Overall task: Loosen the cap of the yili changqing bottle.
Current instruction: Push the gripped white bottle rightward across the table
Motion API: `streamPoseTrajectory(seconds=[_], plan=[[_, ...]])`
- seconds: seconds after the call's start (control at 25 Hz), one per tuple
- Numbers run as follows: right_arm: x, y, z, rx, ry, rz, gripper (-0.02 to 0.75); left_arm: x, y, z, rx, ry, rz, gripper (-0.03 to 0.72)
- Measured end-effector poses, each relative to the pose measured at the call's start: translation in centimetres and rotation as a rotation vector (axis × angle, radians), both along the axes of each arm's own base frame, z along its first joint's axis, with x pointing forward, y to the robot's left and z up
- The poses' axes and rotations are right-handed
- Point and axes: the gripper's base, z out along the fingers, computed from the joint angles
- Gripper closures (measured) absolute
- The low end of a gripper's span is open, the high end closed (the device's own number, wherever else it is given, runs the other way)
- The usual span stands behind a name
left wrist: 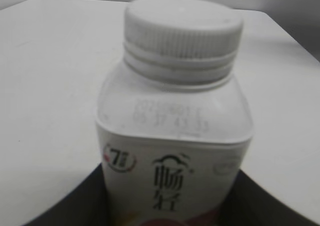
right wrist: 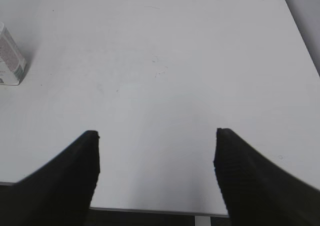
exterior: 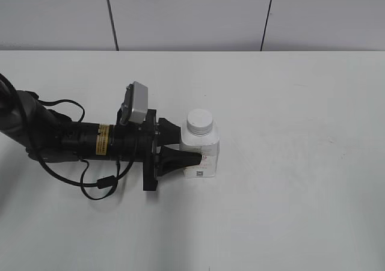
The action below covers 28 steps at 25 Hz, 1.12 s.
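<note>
The yili changqing bottle [exterior: 200,152] stands upright on the white table, small, squarish and white, with dark print. Its ribbed white cap [exterior: 199,122] sits on the neck. My left gripper [exterior: 187,149] reaches in from the left, and its black fingers are closed on the bottle's body, one on each side. In the left wrist view the bottle [left wrist: 175,151] fills the frame, with the cap [left wrist: 182,33] on top and the fingers pressed against its lower sides. My right gripper [right wrist: 156,141] is open and empty above bare table; it is out of the exterior view. The bottle's edge [right wrist: 9,58] shows at the right wrist view's far left.
The white table [exterior: 301,193] stretches to the right of the bottle. Its near edge shows under the right gripper [right wrist: 150,210]. A grey panelled wall [exterior: 192,12] stands behind the table. The left arm's black cables [exterior: 96,184] lie on the table at the left.
</note>
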Motion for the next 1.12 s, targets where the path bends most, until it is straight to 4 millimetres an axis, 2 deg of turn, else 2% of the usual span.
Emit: streamPoseTrajectory(seconds=[0.44, 0.68, 0.88, 1.12], plan=[[0.0, 0.0, 0.0, 0.005, 0.001, -0.008, 0.172, 0.0, 0.0, 0.0, 0.000, 0.000, -0.001, 0.348], [0.3, 0.3, 0.8, 0.193, -0.001, -0.065, 0.172, 0.0, 0.0, 0.0, 0.000, 0.000, -0.003, 0.348], [2.7, 1.0, 2.2, 0.282, 0.177, -0.049, 0.172, 0.0, 0.0, 0.0, 0.000, 0.000, -0.003, 0.349], [6.8, 1.7, 4.7, 0.324, 0.384, -0.040, 0.172, 0.0, 0.0, 0.0, 0.000, 0.000, -0.003, 0.349]])
